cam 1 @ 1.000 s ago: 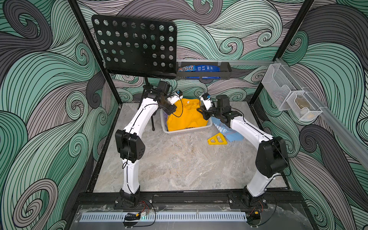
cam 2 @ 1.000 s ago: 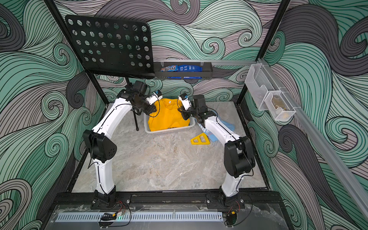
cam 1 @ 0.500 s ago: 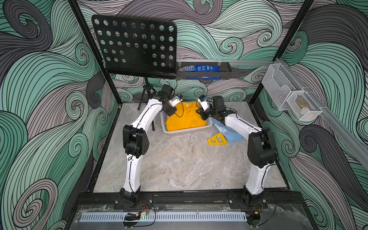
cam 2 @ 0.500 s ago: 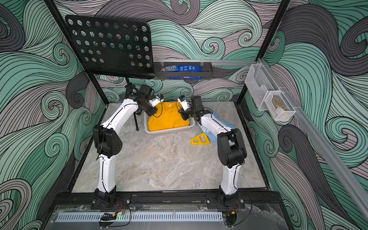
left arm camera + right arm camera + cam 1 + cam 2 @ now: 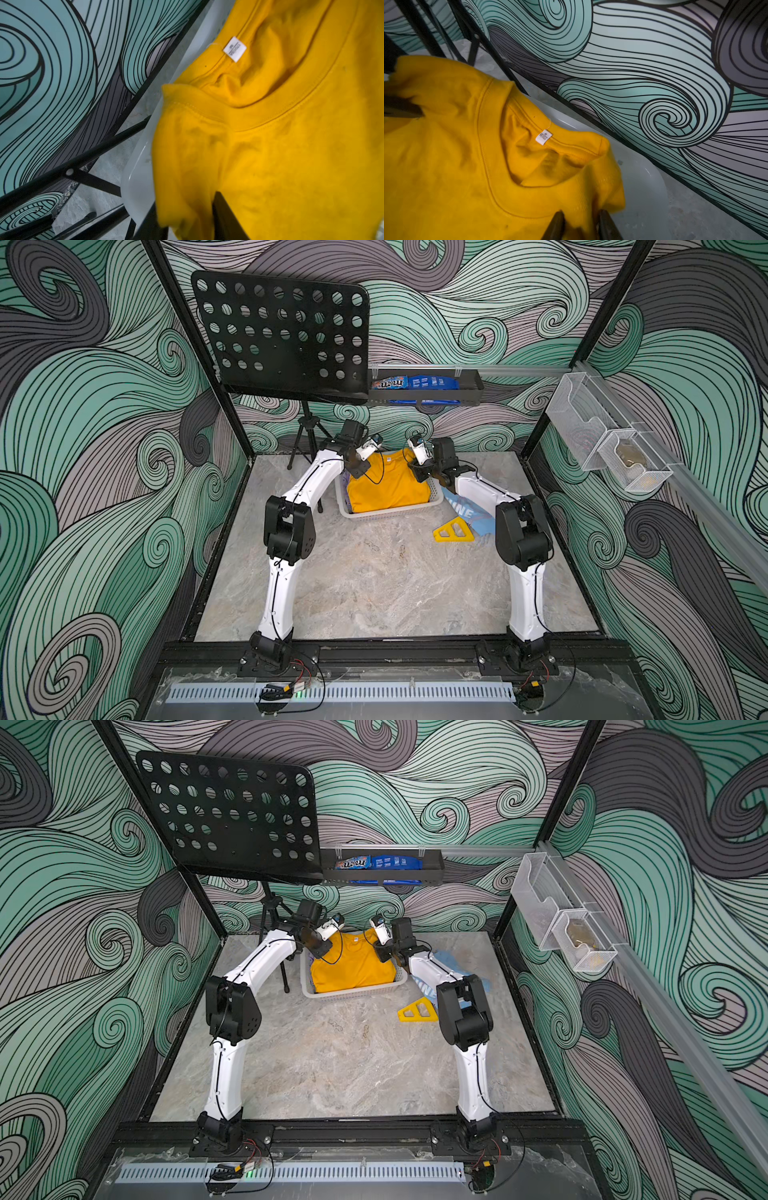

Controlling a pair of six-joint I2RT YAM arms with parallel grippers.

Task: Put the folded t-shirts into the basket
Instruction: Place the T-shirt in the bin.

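The mustard shirt [image 5: 388, 489] is now lying spread in the basket [image 5: 386, 515], where a second ago its collar end was being held higher between the two arms; both arms are reaching further toward the back wall than before; the collar end appears to be overlapping the basket's far rim. The left gripper [image 5: 187, 225] is standing with jaws parted, a shoulder corner of the cloth sagging between the fingers [image 5: 224, 216]; the right gripper [image 5: 581, 227] is showing the same, jaws apart around the opposite corner; blur is hiding whether any finger is touching cloth.

Judgement: release is under way and this shirt is counting as delivered, though the collar end may be needing a tuck. The light blue shirt [image 5: 467, 512] is lying on the table right of the basket, partly under the right arm, beside the yellow triangular piece [image 5: 453, 533]; it is looking like the outstanding item.
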